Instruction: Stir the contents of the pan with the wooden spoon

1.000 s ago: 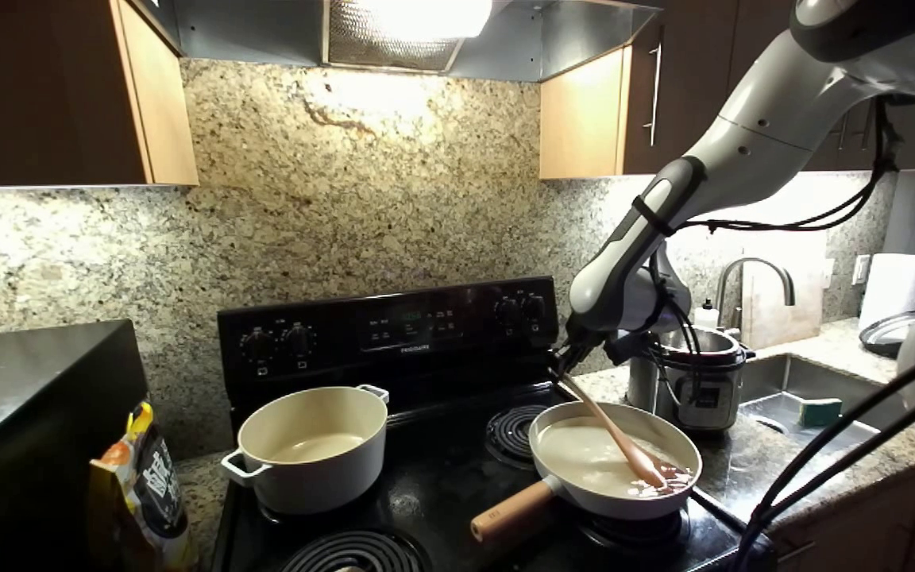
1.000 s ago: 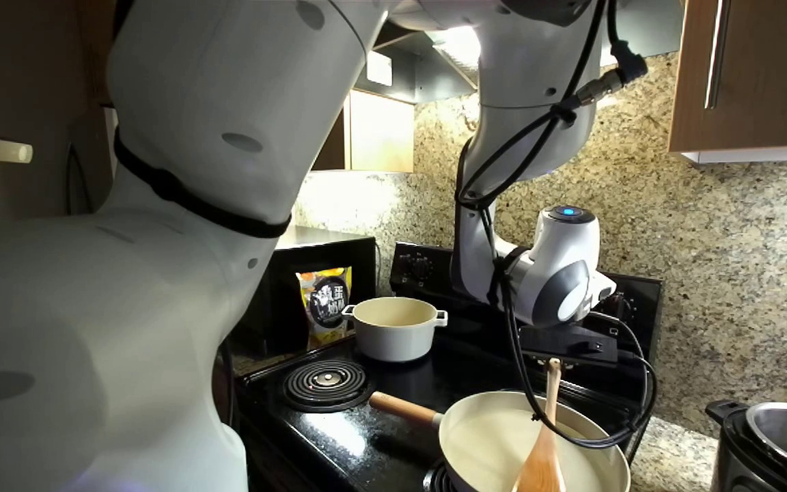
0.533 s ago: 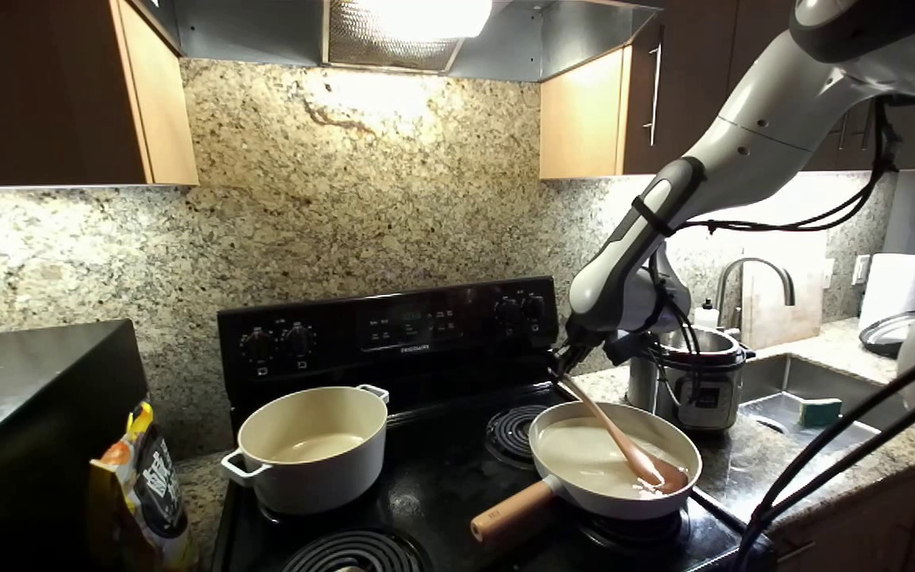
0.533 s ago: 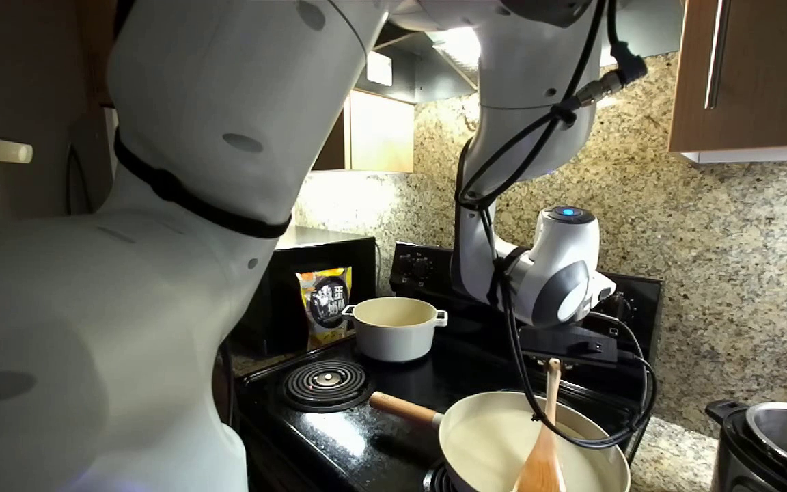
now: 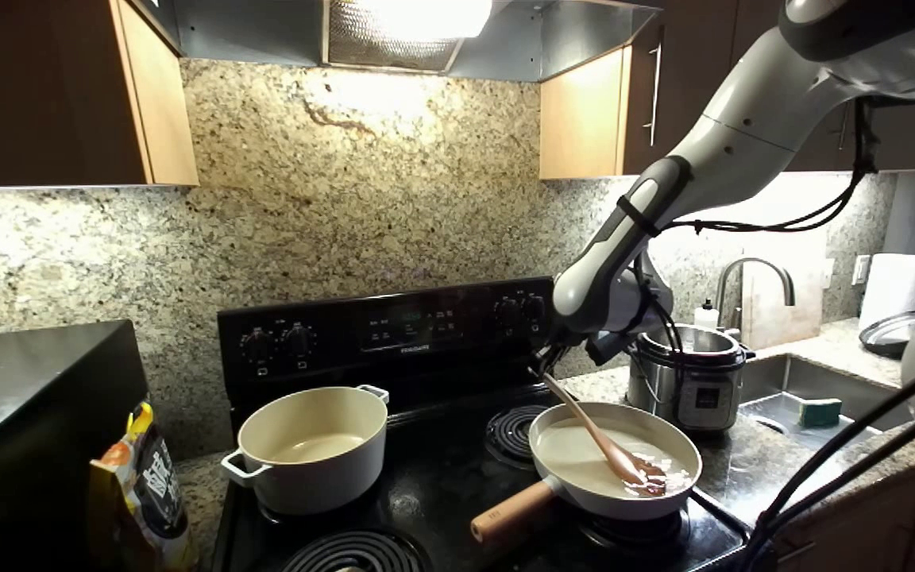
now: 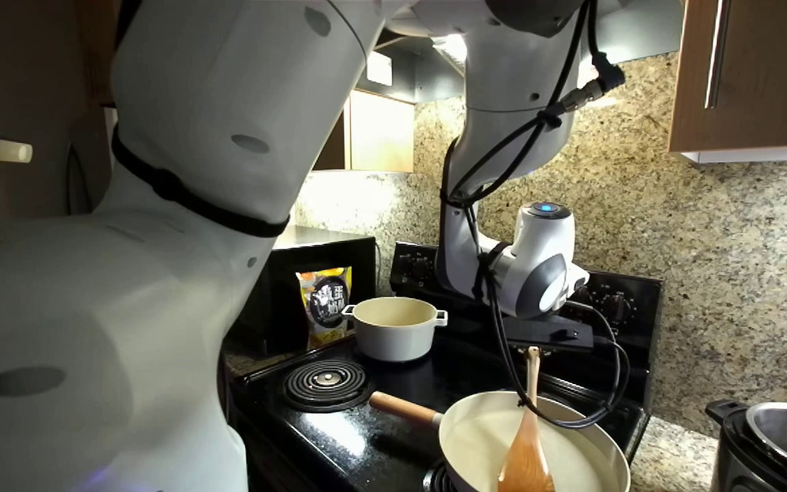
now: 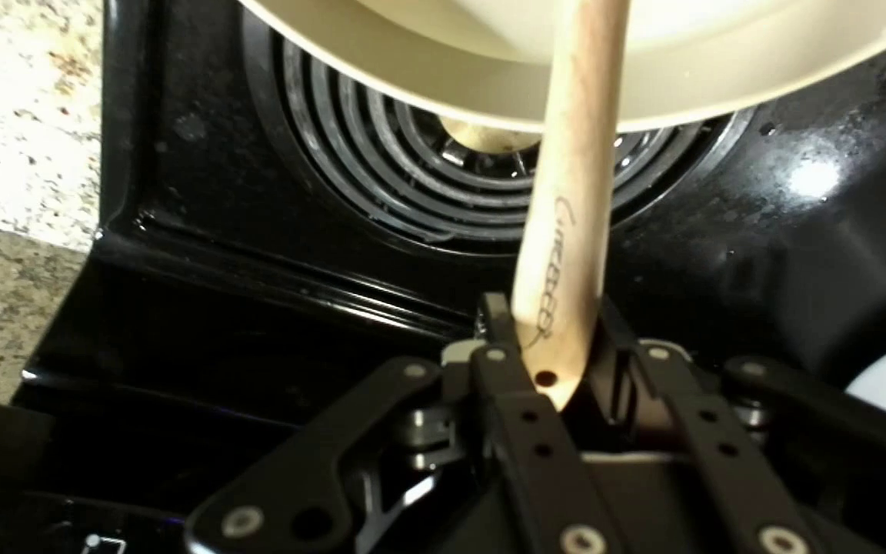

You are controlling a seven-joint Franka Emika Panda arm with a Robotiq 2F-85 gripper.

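Observation:
The cream-white pan sits on a burner, its light wooden handle pointing to the front left in an exterior view. It also shows in an exterior view and the wrist view. Pale contents cover its bottom. My gripper is shut on the upper end of the wooden spoon, behind the pan rim. The spoon slants down into the pan in both exterior views. Its bowl is partly sunk in the contents. The gripper's fingers are mostly hidden in the exterior views.
A deeper two-handled pot stands at the left of the stove, near a snack bag. A shiny steel pot stands right behind the pan. The stove's control panel rises behind. A cable loop hangs over the pan.
The arm and gripper have moved left in both exterior views during the last half second. The spoon has moved left with them, its bowl shifting within the pan. The pan has stayed put.

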